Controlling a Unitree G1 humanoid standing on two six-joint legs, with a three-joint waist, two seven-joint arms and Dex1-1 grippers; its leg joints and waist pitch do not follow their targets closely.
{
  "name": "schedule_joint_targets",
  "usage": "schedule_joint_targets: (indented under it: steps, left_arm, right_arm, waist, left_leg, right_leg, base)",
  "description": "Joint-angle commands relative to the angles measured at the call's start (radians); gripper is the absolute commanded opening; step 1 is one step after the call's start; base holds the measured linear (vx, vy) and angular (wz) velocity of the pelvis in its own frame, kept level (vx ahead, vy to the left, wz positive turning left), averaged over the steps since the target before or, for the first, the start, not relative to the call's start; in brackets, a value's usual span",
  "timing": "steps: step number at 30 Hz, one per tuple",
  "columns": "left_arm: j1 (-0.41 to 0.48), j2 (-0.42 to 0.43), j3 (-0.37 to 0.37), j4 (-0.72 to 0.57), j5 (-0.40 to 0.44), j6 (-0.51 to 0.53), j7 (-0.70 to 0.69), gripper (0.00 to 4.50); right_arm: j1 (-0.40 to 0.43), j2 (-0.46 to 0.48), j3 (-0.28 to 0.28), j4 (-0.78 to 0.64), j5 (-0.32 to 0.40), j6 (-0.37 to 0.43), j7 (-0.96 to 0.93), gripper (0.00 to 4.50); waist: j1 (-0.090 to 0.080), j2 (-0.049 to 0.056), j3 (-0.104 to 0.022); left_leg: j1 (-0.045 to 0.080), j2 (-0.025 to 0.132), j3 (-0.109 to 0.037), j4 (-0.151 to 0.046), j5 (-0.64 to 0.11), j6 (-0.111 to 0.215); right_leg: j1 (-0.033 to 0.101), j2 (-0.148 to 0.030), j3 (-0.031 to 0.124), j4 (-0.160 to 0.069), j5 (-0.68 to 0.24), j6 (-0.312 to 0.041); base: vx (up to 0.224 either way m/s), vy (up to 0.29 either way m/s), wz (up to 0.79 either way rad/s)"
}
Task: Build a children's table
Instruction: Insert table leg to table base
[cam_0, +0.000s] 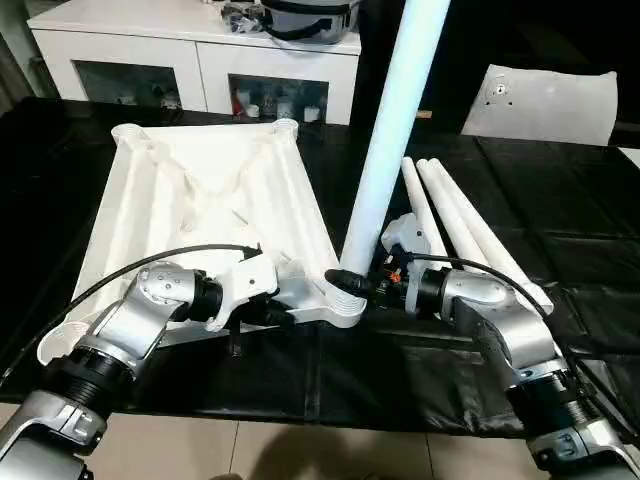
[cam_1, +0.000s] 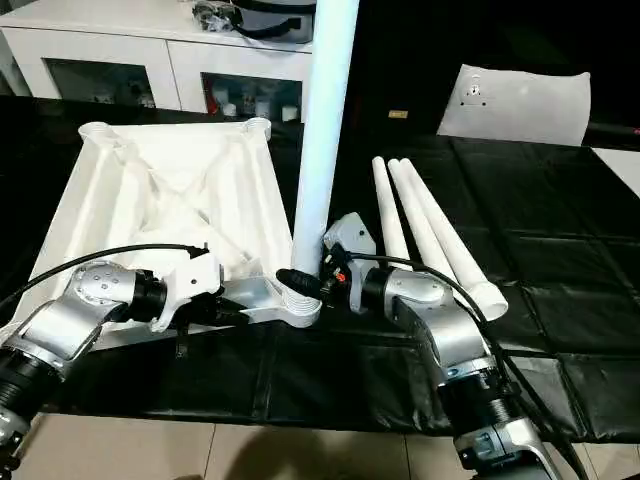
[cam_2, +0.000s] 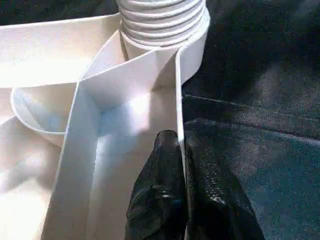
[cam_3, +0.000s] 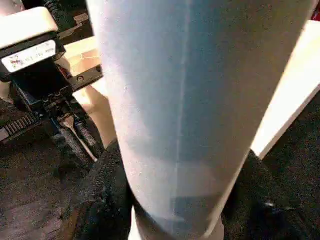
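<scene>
Right gripper (cam_3: 175, 210) is clamped round the upright leg (cam_0: 395, 140), its threaded end sitting in the near corner socket (cam_2: 165, 30) — left gripper (cam_2: 182, 195) pinches the tabletop (cam_0: 200, 200) rim. Next up, probably twisting it tight.

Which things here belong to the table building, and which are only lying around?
Job:
- tabletop, rim pinched by left gripper
- upright leg in corner socket, held by right gripper
- three spare legs

Lying about:
- white chair back
- cabinet

Overhead light, bright – tabletop (cam_0: 200, 190) glares, wrist views blurred.
</scene>
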Motion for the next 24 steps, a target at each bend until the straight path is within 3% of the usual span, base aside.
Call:
schedule_joint_targets:
  steps: [1, 2, 9, 10, 14, 15, 16, 19, 20, 24]
  left_arm:
    - [-0.014, -0.016, 0.018, -0.047, -0.028, 0.001, 0.003, 0.0]
    - [-0.013, -0.017, 0.02, -0.046, -0.03, 0.004, 0.002, 0.0]
    - [-0.006, -0.024, 0.033, -0.057, -0.04, 0.031, 0.007, 0.0]
    - [-0.004, -0.026, 0.037, -0.059, -0.038, 0.036, 0.006, 0.0]
    - [-0.002, -0.03, 0.045, -0.06, -0.03, 0.046, 0.013, 0.0]
    - [-0.003, -0.029, 0.045, -0.057, -0.026, 0.048, 0.016, 0.0]
    - [-0.005, -0.029, 0.045, -0.054, -0.025, 0.048, 0.017, 0.0]
    - [-0.012, -0.029, 0.045, -0.043, -0.02, 0.045, 0.02, 0.0]
    - [-0.013, -0.029, 0.046, -0.041, -0.018, 0.045, 0.022, 0.0]
    - [-0.024, -0.032, 0.05, -0.021, 0.0, 0.035, 0.041, 0.0]
  right_arm:
    - [0.006, 0.008, 0.014, 0.05, -0.02, 0.022, -0.003, 1.91]
    - [0.006, 0.013, 0.008, 0.058, -0.014, 0.023, -0.006, 1.91]
    - [0.011, 0.046, -0.064, 0.11, 0.041, 0.042, -0.04, 1.91]
    - [0.02, 0.052, -0.082, 0.117, 0.055, 0.045, -0.047, 1.91]
    - [0.047, 0.062, -0.118, 0.128, 0.073, 0.047, -0.06, 1.9]
    - [0.072, 0.07, -0.143, 0.132, 0.085, 0.042, -0.07, 1.9]
    - [0.087, 0.074, -0.154, 0.134, 0.09, 0.036, -0.077, 1.9]
    - [0.132, 0.079, -0.162, 0.129, 0.092, 0.013, -0.087, 1.9]
    - [0.143, 0.081, -0.162, 0.126, 0.092, 0.007, -0.089, 1.9]
    - [0.204, 0.086, -0.156, 0.1, 0.074, -0.05, -0.1, 1.9]
  waist:
    - [0.001, 0.008, -0.049]
    - [0.002, 0.013, -0.049]
    - [-0.003, 0.013, -0.049]
    - [-0.001, 0.02, -0.05]
    - [-0.002, 0.018, -0.051]
    - [0.001, 0.031, -0.051]
    - [0.0, 0.024, -0.05]
    - [0.005, 0.035, -0.051]
    - [0.003, 0.032, -0.05]
    - [0.008, 0.038, -0.048]
  left_leg:
    - [0.002, 0.018, 0.0, -0.076, -0.214, 0.012]
    - [0.002, 0.018, -0.001, -0.077, -0.214, 0.012]
    - [0.004, 0.02, -0.002, -0.079, -0.235, 0.012]
    - [0.005, 0.02, -0.003, -0.079, -0.233, 0.011]
    - [0.001, 0.021, -0.003, -0.081, -0.234, 0.009]
    - [0.002, 0.02, -0.004, -0.082, -0.236, 0.008]
    - [0.003, 0.021, -0.002, -0.081, -0.242, 0.009]
    - [0.002, 0.02, -0.004, -0.082, -0.242, 0.009]
    - [0.001, 0.02, -0.003, -0.083, -0.244, 0.01]
    - [0.003, 0.019, -0.003, -0.084, -0.261, 0.011]
  right_leg:
    - [0.04, -0.091, 0.049, -0.1, -0.464, -0.091]
    - [0.04, -0.092, 0.049, -0.099, -0.461, -0.093]
    - [0.039, -0.094, 0.046, -0.101, -0.463, -0.104]
    - [0.039, -0.094, 0.046, -0.099, -0.451, -0.11]
    - [0.044, -0.094, 0.045, -0.096, -0.411, -0.122]
    - [0.044, -0.095, 0.046, -0.095, -0.408, -0.125]
    - [0.042, -0.095, 0.046, -0.099, -0.406, -0.128]
    - [0.044, -0.096, 0.045, -0.096, -0.402, -0.132]
    - [0.044, -0.094, 0.044, -0.099, -0.403, -0.13]
    - [0.042, -0.096, 0.044, -0.105, -0.438, -0.119]
  base:
    - [0.0, 0.0, 0.0]
    - [0.0, 0.0, 0.0]
    - [0.0, 0.0, 0.0]
    - [0.0, 0.0, 0.0]
    - [0.0, 0.0, 0.0]
    - [0.0, 0.0, 0.0]
    - [0.0, 0.0, 0.0]
    - [0.0, 0.0, 0.0]
    - [0.0, 0.0, 0.0]
    - [0.0, 0.0, 0.0]
